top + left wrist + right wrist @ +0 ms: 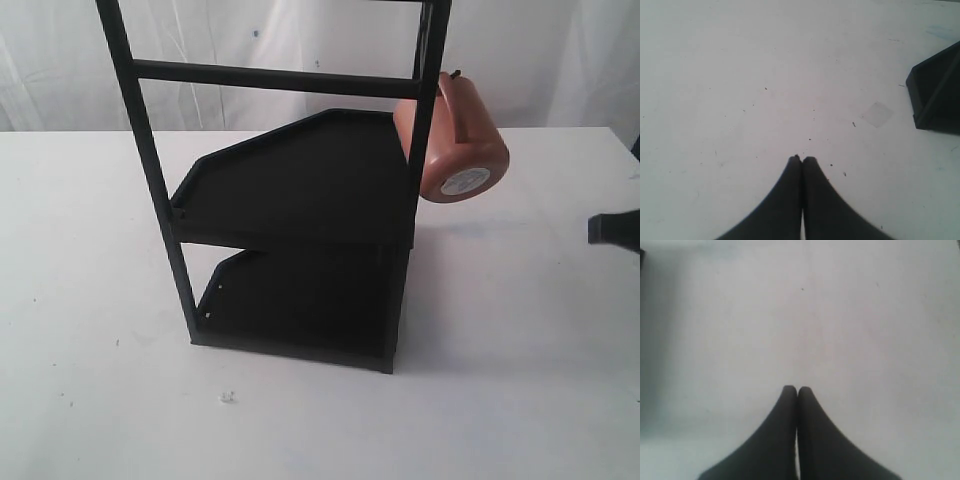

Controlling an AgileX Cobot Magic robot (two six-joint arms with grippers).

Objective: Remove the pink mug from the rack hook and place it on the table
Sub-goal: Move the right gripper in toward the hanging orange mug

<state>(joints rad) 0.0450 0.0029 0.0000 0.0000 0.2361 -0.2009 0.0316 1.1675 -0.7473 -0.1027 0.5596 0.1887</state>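
Note:
The pink mug (455, 135) hangs by its handle from the rack hook (455, 73) on the right upright post of the black rack (300, 190), its base with the white sticker tilted toward the camera. The rack stands on the white table (520, 350). My right gripper (797, 388) is shut with nothing in it above bare table; its dark tip (600, 229) shows at the right edge of the exterior view, well to the right of the mug and lower. My left gripper (802, 159) is shut and empty over bare table, out of the exterior view.
A corner of the rack's lower shelf (935, 95) appears in the left wrist view. A small white scrap (228, 397) lies on the table in front of the rack. A white curtain hangs behind the table.

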